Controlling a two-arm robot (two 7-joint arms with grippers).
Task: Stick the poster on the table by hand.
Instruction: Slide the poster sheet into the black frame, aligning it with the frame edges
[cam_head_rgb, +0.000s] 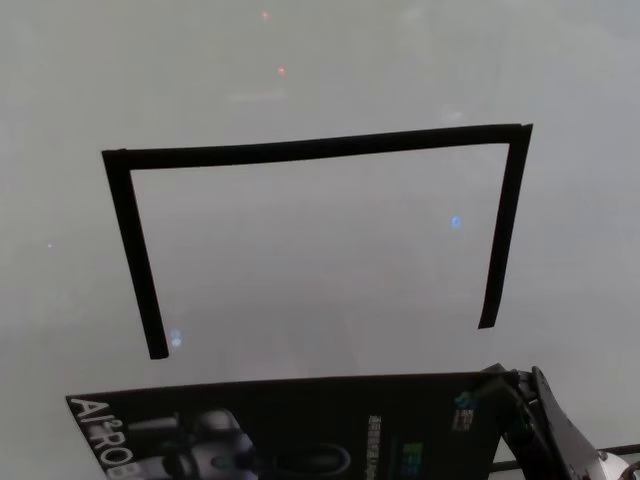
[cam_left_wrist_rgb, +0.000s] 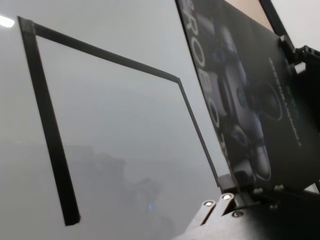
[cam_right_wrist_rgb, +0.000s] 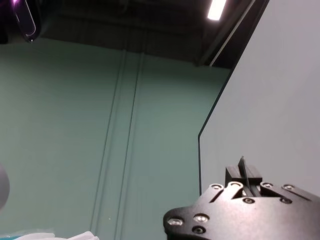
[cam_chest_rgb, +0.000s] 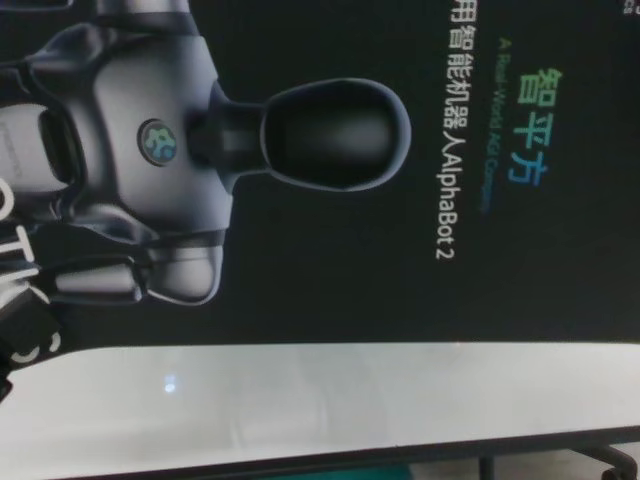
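The poster, a black glossy sheet with a grey robot and "AlphaBot 2" lettering, is held above the near part of the white table. It fills most of the chest view. My right gripper is shut on the poster's right edge; the right wrist view shows a thin sheet edge between its fingers. My left gripper is shut on the poster's opposite edge and is out of the head view. The right gripper also shows far off in the left wrist view.
Three narrow black strips form a frame open toward me on the table: a far strip, a left strip and a right strip. The table's near edge shows below the poster.
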